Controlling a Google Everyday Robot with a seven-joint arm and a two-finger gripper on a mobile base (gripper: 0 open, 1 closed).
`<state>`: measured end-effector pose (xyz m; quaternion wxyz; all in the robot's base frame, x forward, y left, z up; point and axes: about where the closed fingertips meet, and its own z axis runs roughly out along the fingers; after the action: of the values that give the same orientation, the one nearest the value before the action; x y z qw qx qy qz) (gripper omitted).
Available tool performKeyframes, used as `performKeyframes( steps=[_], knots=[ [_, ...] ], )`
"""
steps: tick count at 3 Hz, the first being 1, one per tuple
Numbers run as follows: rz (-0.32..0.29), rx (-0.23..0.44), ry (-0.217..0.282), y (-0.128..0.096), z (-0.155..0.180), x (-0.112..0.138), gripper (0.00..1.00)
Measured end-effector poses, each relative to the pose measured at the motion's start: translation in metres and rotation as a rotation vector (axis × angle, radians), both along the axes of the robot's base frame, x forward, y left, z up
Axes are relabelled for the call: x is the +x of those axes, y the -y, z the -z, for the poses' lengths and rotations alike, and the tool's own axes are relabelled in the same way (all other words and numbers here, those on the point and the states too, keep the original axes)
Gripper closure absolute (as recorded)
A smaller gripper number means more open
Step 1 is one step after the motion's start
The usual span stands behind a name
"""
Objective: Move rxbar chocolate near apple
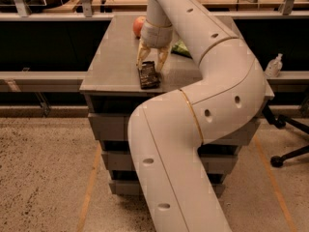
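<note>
The rxbar chocolate, a dark flat bar, lies lengthwise near the front edge of the grey table. My gripper reaches down from the arm right over the bar's far end. One pale finger stands on each side of the bar, not yet closed against it. The red-orange apple sits at the back of the table, behind the gripper and slightly left, well apart from the bar.
A green chip bag lies right of the gripper, partly hidden by my arm. The arm covers the table's right half. A rail and workbench run behind the table. A sanitizer bottle and a chair base are at right.
</note>
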<state>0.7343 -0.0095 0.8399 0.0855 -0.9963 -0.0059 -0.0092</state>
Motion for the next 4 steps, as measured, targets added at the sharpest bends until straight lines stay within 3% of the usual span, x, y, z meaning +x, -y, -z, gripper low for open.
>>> performKeyframes(
  steps=[1, 2, 3, 4],
  knots=[
    [0.0, 0.0, 0.0, 0.0, -0.001, 0.0, 0.62],
    [0.0, -0.001, 0.0, 0.0, -0.001, 0.0, 0.82],
    [0.066, -0.118, 0.084, -0.015, -0.024, 0.014, 1.0],
    [0.27, -0.298, 0.257, 0.021, -0.089, 0.024, 1.0]
  ],
)
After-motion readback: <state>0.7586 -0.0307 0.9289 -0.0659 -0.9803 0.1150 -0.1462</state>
